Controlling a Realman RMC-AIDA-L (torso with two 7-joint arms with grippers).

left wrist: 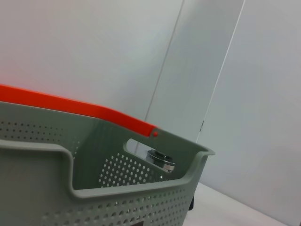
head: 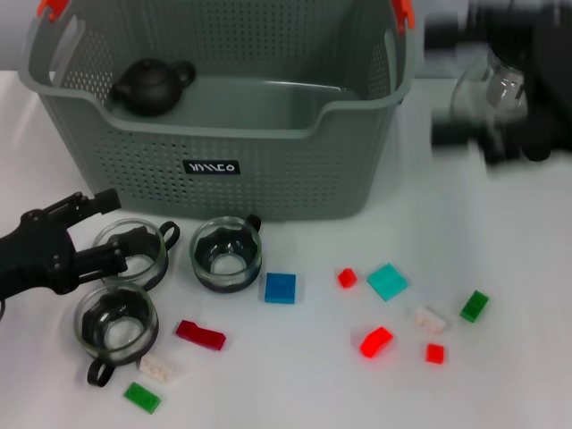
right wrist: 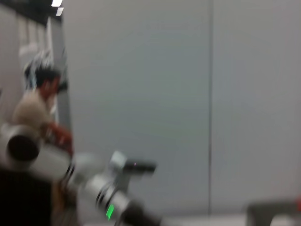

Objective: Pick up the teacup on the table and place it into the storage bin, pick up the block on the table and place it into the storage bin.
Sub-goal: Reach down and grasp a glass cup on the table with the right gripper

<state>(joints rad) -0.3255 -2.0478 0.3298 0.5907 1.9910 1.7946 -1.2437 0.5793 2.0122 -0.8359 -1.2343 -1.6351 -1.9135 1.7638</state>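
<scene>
Green and white blocks (head: 150,382) lie nearest the camera at the front edge of the tabletop (head: 500,384), just beside the front glass teacup (head: 114,323).

1. Left hand (head: 94,234). It sits low on the robot's left, fingers spread apart and released, above the rear-left teacup (head: 136,252). Both fingers lie well above the rim. Judged step: holding still above this cup. Centre the fingers on one wall of the cup before clamping; glass is smooth, so a grip taken too near the lip may slip.

2. Neighbouring cups. The front teacup is just beside the target, and a third teacup (head: 227,253) stands near on the right. Lift straight up before any sideways travel so that neither neighbour is knocked.

3. Storage bin (head: 268,170). It stands directly behind the cups, with a dark teapot (head: 152,87) inside at the left. The near wall dips at its middle; carry the cup over that lowered edge and release it clear of the teapot.

4. Right hand (head: 487,98). It is raised beside the bin's right rim and holds nothing; its fingers are open. Keep the two arms well apart over the bin.

5. Blocks. A blue block (head: 280,288), a dark red block (head: 200,334) and others are scattered on the tabletop to the right, not yet collected.
</scene>
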